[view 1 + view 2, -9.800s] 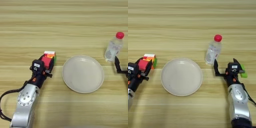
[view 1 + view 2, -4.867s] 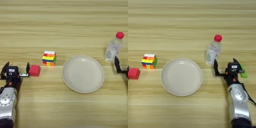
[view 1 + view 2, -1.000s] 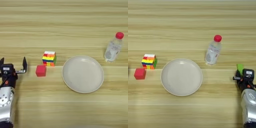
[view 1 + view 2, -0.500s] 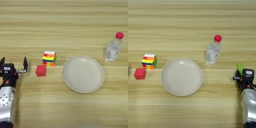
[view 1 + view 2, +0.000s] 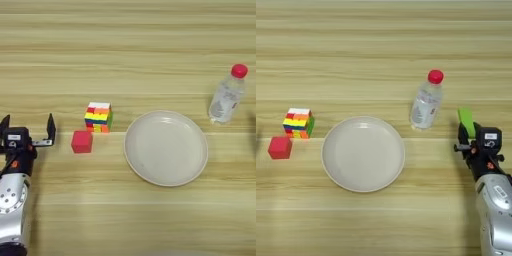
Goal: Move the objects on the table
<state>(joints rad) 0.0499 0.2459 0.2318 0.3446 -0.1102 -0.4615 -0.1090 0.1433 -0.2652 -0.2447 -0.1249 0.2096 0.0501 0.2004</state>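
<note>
Multicoloured puzzle cube (image 5: 98,118): the only item you need to note here. It stands upright and flat on the worktop (image 5: 150,30), left of the middle of the scene and about halfway between the near and far edges. Its front face shows you horizontal stripes: orange-red at the top, then yellow and blue, with orange and red squares along the bottom row. The top face reads mostly white, with a red-orange strip along its front edge. The cube is turned slightly, so you also see a narrow green side face on its right.
</note>
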